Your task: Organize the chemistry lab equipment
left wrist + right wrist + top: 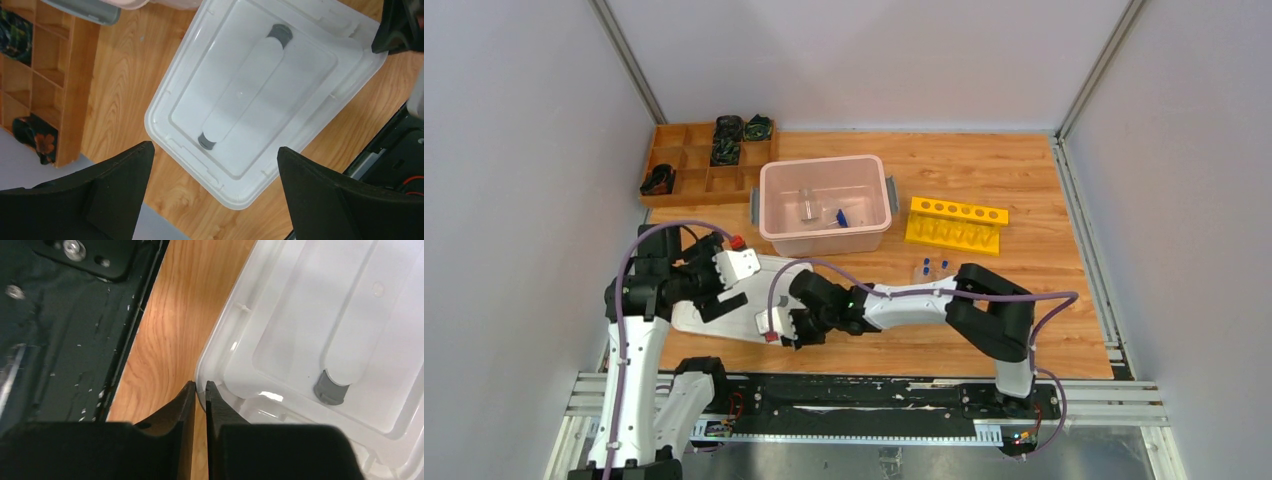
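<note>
Our right claw (200, 385) has its two fingers pressed almost together, right at the edge of the white lid (300, 315). We cannot tell if a bit of the rim is caught between them. Our left claw (215, 148) is spread wide and hangs over the same lid, touching nothing.

We think the job is only partly done. In the view from above, the pink box (824, 163) sits in the middle of the picture with no lid on. A small clear thing (809, 205) and a blue-tipped piece (842, 216) lie inside it. Two little tubes (934, 267) with blue caps lie on the wooden table (1044, 320), just below the yellow rack (956, 222). The holes of the rack look empty to us. So the tubes are left to put away, and the lid is not yet on the box.

The lid lies at the lower left of that picture, under both claws. The tubes lie to the right of the right claw, well apart from it, just above the white part of that arm.
</note>
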### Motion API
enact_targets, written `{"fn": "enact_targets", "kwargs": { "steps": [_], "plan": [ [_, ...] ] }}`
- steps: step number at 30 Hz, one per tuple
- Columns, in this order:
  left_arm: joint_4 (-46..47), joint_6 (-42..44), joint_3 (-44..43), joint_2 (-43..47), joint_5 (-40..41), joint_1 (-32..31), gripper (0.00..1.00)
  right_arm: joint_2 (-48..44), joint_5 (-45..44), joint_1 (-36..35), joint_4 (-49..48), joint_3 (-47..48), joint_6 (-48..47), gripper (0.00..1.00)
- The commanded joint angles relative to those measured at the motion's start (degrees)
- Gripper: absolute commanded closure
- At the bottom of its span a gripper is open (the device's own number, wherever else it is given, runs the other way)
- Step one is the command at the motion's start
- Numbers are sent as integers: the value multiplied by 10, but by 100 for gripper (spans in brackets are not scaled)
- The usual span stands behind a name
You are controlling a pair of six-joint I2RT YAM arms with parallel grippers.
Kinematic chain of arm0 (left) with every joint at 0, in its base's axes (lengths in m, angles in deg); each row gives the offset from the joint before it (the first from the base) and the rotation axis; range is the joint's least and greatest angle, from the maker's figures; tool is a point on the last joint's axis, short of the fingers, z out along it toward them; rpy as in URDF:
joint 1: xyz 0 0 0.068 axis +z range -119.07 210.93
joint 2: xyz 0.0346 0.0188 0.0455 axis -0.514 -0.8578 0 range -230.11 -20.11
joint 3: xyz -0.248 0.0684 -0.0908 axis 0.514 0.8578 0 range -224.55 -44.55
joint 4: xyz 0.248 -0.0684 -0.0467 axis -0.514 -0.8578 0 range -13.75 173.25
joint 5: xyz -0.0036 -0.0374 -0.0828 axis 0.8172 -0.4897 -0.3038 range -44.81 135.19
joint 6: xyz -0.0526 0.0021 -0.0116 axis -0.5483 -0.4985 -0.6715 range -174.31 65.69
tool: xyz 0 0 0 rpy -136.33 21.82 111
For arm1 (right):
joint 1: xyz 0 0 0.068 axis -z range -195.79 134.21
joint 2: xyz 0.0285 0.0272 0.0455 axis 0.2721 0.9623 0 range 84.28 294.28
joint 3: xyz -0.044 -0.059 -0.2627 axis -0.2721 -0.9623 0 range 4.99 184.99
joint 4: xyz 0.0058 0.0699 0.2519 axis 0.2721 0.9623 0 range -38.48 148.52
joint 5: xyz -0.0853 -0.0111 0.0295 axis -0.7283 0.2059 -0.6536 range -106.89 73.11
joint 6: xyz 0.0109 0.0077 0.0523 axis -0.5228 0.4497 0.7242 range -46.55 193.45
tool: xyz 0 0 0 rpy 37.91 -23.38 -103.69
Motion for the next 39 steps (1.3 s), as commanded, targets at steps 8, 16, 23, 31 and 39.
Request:
{"fn": "enact_targets", "kwargs": {
  "steps": [8,16,23,31,39],
  "plan": [
    [-5,182,45,38,-76,3,0,-125,167,101,-179,-59,167,100],
    [0,410,116,70,-85,3,2,-143,237,136,-213,-65,218,100],
    [54,498,106,69,-117,3,3,-138,281,137,-180,-39,218,100],
    [52,565,121,11,-50,-16,17,-146,295,142,-171,-31,222,100],
    [54,528,91,-35,-28,-52,77,-154,266,144,-154,-35,204,79]
  ]
}}
